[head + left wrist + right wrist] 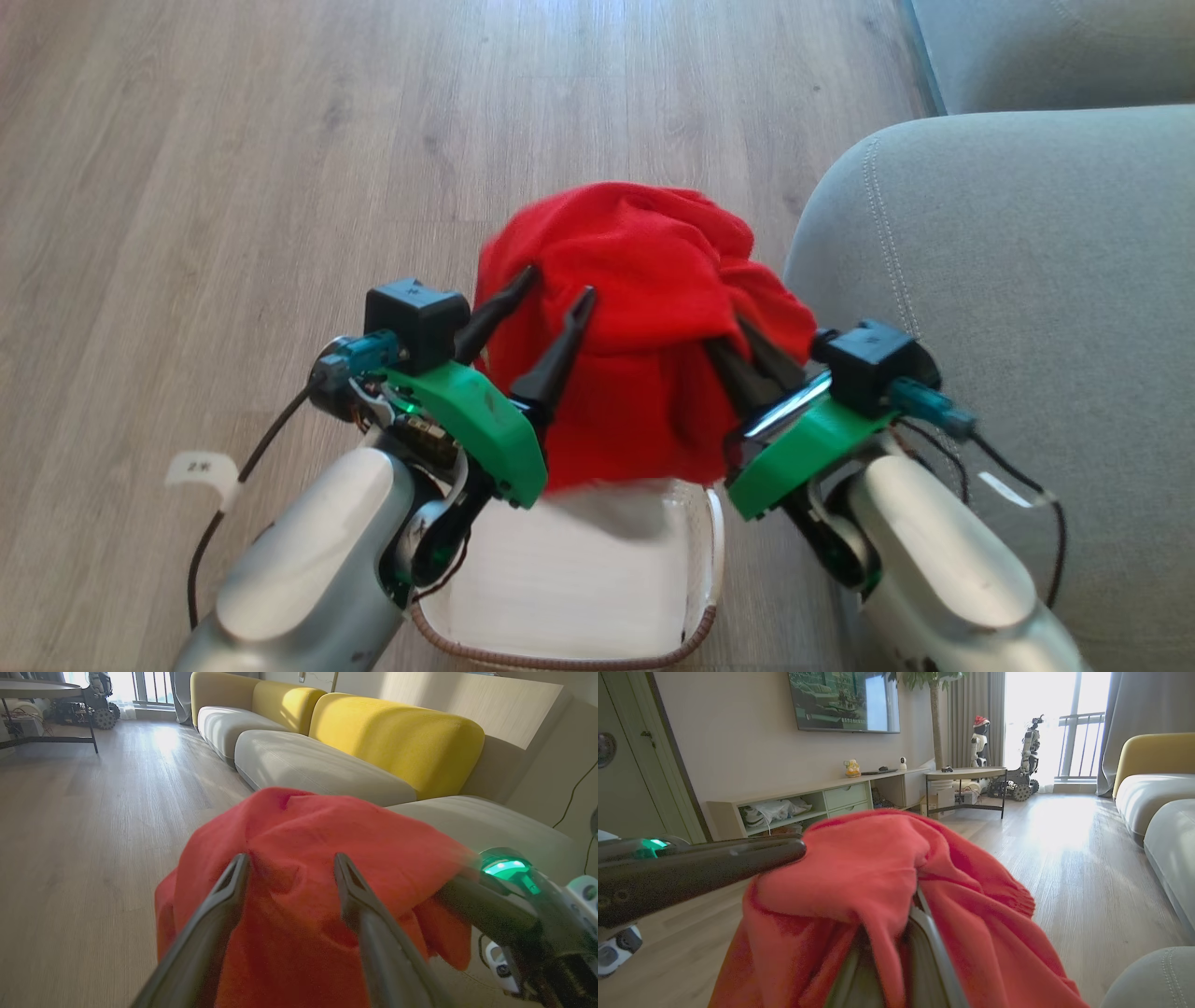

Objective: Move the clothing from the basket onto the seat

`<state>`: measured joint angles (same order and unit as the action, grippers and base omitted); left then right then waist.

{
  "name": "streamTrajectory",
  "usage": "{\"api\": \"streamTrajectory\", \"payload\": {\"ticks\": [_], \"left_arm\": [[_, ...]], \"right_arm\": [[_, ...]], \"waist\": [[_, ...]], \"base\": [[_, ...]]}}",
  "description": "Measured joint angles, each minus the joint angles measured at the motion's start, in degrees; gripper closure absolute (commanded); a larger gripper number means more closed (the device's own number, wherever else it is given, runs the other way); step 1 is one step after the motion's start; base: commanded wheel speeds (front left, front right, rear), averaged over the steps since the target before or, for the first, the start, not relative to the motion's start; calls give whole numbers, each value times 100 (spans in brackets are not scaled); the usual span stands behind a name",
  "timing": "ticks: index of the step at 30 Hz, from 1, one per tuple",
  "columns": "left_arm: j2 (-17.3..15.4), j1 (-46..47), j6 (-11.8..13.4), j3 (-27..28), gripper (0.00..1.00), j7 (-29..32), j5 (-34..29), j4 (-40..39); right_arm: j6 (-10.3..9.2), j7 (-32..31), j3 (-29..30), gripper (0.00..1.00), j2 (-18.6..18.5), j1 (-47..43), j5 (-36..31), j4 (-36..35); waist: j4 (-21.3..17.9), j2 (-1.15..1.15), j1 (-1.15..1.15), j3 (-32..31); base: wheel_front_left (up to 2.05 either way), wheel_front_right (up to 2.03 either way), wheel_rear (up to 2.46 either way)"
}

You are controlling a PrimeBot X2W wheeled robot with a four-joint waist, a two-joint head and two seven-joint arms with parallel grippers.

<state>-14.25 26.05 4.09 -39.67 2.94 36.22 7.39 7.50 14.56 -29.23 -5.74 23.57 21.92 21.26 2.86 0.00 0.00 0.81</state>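
Pale grey-brown wood-plank floor [280, 140], sunlit toward the bright balcony window with railing [1087, 700]. Grey floor-length curtains [971, 695] beside it. Plain beige wall [738, 732] carries a dark flat wall-mounted TV [844, 701]. Low pale wooden cabinet with open shelves and drawers [808, 805] below. Oval-topped dark-legged table [965, 772] near window. Rounded mustard-yellow sofa backrests [397, 737] along opposite wall.

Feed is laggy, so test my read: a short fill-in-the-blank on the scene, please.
The right gripper is ____ on the plain bright red fabric garment. The left gripper has its jaws ____. The garment hangs above the cream plastic ____ with the brown rim. The grey-green fabric sofa cushion lies to the robot's ____.
Missing: shut; open; basket; right.
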Motion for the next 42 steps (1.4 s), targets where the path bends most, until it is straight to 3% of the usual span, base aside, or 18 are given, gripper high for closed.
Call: {"api": "streamTrajectory", "payload": {"ticks": [8, 16, 26, 42], "left_arm": [[-48, -74, 56, 1, 0, 1, 10, -96], [-137, -200, 77, -20, 0, -8, 34, -211], [-160, -202, 38, -71, 0, -110, 27, -333], [-187, -201, -58, -216, 0, -203, -25, -334]], "right_arm": [[0, 5, 515, 100, -149, -297, -123, -656], [0, 5, 1012, 100, -248, -503, -120, -1053], [0, 5, 1512, 100, -535, -572, -125, -1293], [0, 5, 1794, 100, -589, -800, -126, -1575]], "waist": [[-66, 0, 0, -15], [-373, 0, 0, -10], [-1029, 0, 0, 57], [-2242, 0, 0, 128]], "base": [[0, 0, 0], [0, 0, 0], [0, 0, 0], [0, 0, 0]]}}
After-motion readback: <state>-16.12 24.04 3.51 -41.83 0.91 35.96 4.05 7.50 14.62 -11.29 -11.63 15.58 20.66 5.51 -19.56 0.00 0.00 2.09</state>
